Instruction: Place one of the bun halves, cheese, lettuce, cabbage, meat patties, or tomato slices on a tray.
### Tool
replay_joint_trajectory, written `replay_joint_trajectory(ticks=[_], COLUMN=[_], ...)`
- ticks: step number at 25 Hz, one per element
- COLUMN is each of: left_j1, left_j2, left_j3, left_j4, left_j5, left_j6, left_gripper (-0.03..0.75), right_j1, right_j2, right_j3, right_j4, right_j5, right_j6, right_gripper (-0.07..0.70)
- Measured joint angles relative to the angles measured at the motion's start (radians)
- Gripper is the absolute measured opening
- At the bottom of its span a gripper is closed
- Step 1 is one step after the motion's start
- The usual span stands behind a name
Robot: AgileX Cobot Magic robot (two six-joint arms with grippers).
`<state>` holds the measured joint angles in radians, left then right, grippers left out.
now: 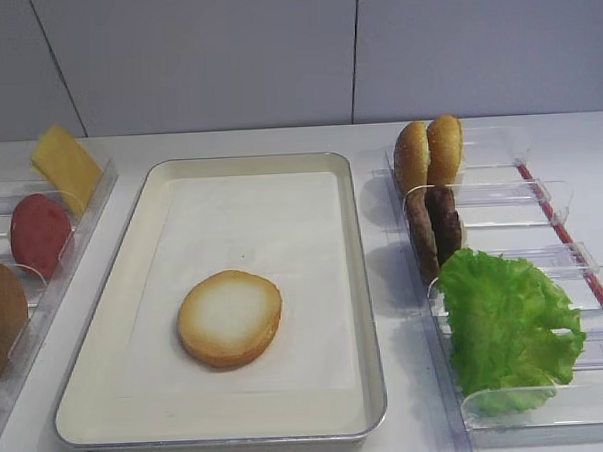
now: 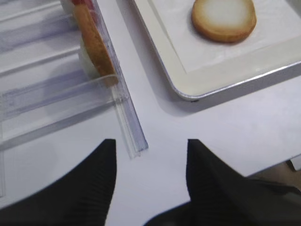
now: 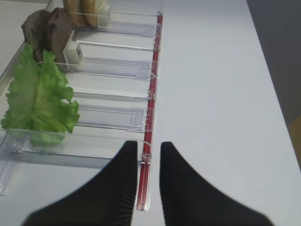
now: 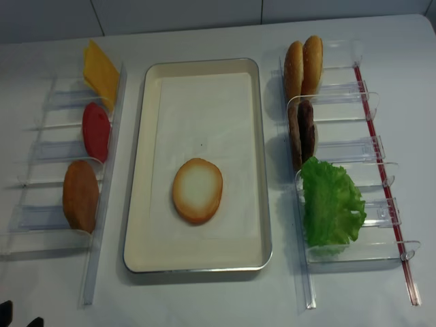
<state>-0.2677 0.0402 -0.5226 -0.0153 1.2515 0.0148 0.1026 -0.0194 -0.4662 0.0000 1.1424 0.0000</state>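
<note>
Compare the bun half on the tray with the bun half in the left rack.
The bun half on the tray lies flat on the paper liner, pale cream face up; the bun half in the left rack stands on edge, showing brown crust. The first sits alone in the open; the second leans behind a clear divider. Both are round, golden-brown at the rim and ungripped.

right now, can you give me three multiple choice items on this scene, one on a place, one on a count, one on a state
1. Where does the lone bun half lie?
A. on the tray
B. in the left rack
C. on the lettuce

2. How many meat patties stand in the right rack?
A. one
B. two
C. four

3. How is the left gripper?
A. shut on the cheese
B. holding a bun
C. open and empty

Answers:
1 A, it rests flat on the tray's liner.
2 B, two dark discs stand side by side.
3 C, only table shows between its fingers.
</note>
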Motion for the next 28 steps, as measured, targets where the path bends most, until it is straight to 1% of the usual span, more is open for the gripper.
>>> replay_joint_trajectory(ticks=[2, 5, 9, 14, 21, 23, 26, 28], left_j1=[0.0, 0.0, 0.0, 0.0, 0.007, 0.044, 0.132, 0.172], left_j2=[-0.045, -0.058, -0.059, -0.059, -0.059, -0.059, -0.059, -0.059], left_j3=[0.002, 0.006, 0.031, 0.035, 0.035, 0.035, 0.035, 0.035], left_j4=[0.0, -0.003, -0.031, -0.031, -0.031, -0.031, -0.031, -0.031], left_j5=[-0.006, -0.016, -0.053, -0.066, -0.067, -0.067, -0.067, -0.067], left_j6=[0.007, 0.007, 0.013, 0.015, 0.015, 0.015, 0.015, 0.015], left_gripper=[0.321, 0.321, 0.321, 0.321, 0.321, 0.321, 0.321, 0.321], right_j1=[0.0, 0.0, 0.0, 0.0, 0.0, 0.0, 0.0, 0.0], right_j2=[0.0, 0.0, 0.0, 0.0, 0.0, 0.0, 0.0, 0.0], right_j3=[0.0, 0.0, 0.0, 0.0, 0.0, 0.0, 0.0, 0.0], right_j4=[0.0, 0.0, 0.0, 0.0, 0.0, 0.0, 0.0, 0.0], right_j5=[0.0, 0.0, 0.0, 0.0, 0.0, 0.0, 0.0, 0.0], right_j6=[0.0, 0.0, 0.0, 0.0, 0.0, 0.0, 0.0, 0.0], right_gripper=[0.163, 0.163, 0.163, 0.163, 0.163, 0.163, 0.163, 0.163])
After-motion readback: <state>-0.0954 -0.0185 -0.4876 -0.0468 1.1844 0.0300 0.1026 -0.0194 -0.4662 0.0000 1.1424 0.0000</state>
